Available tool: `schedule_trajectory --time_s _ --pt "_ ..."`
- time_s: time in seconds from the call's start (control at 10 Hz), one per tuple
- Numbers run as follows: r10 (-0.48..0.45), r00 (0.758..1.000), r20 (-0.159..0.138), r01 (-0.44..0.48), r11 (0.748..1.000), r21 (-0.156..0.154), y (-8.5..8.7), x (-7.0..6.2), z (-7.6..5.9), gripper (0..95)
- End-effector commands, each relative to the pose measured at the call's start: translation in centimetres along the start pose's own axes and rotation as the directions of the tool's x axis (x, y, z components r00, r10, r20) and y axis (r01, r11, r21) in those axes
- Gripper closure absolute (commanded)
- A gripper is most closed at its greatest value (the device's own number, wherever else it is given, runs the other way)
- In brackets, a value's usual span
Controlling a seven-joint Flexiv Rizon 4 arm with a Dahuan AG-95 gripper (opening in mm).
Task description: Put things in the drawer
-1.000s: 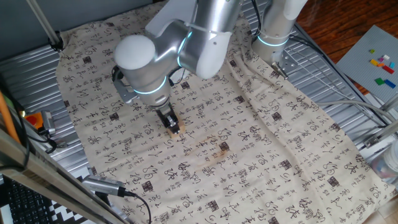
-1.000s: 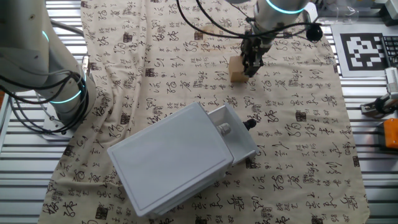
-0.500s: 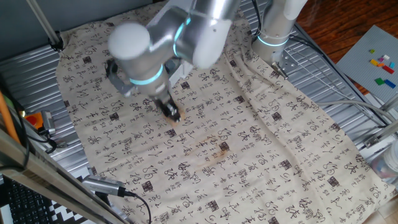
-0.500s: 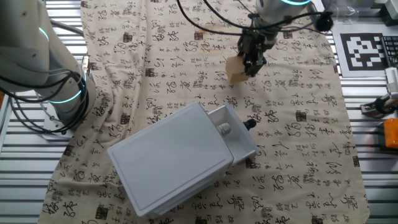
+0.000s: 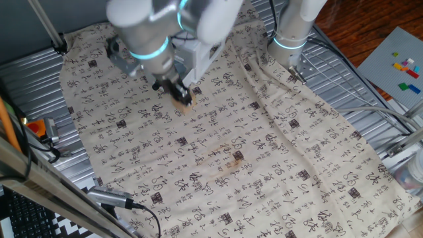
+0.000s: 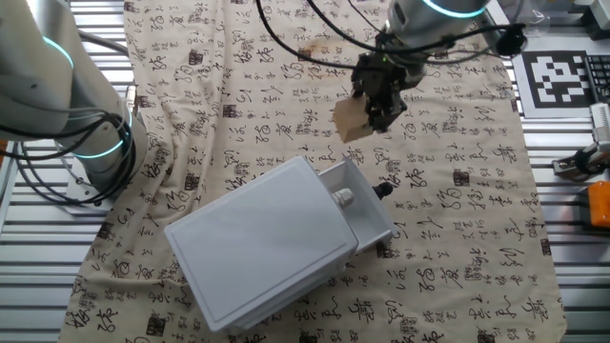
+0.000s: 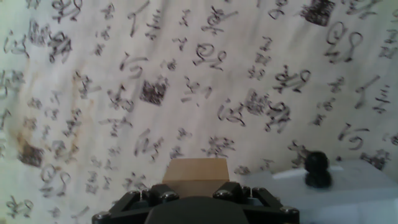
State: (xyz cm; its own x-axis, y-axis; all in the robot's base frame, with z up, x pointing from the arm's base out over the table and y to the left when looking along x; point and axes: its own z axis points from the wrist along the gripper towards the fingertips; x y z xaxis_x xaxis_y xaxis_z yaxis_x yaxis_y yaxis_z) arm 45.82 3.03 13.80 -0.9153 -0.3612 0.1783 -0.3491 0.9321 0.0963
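The wooden cube (image 6: 349,119) sits clamped between the fingers of the gripper (image 6: 374,110), lifted clear of the patterned cloth (image 6: 457,200). Below and just beside the hand stands the white drawer (image 6: 276,243), its tray slid partly out, knob (image 7: 316,169) toward the hand.

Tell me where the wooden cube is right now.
The wooden cube is held in the gripper, lifted off the patterned cloth, just beyond the drawer and its open tray in the other fixed view.
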Motion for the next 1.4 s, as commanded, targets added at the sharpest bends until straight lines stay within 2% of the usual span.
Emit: schedule_trajectory --time_s 0.1,0.3,0.5,0.7,0.9,1.1,1.4 --pt "-0.010 1.000 0.008 0.009 1.000 0.007 -0.2 0.1 0.2 95.0" --pt "-0.014 1.000 0.018 0.014 1.000 0.008 0.3 -1.0 -0.1 95.0" --pt "-0.010 0.999 0.050 0.009 1.000 0.024 0.3 -1.0 -0.1 95.0" --pt "0.051 0.996 0.071 -0.055 0.997 0.056 0.3 -1.0 -0.1 95.0" --pt "0.098 0.992 0.080 -0.104 0.992 0.073 0.3 -1.0 -0.1 95.0" --pt "0.144 0.987 0.071 -0.149 0.985 0.083 0.3 -1.0 -0.1 95.0" --pt "0.131 0.989 0.067 -0.137 0.987 0.085 0.3 -1.0 -0.1 95.0"
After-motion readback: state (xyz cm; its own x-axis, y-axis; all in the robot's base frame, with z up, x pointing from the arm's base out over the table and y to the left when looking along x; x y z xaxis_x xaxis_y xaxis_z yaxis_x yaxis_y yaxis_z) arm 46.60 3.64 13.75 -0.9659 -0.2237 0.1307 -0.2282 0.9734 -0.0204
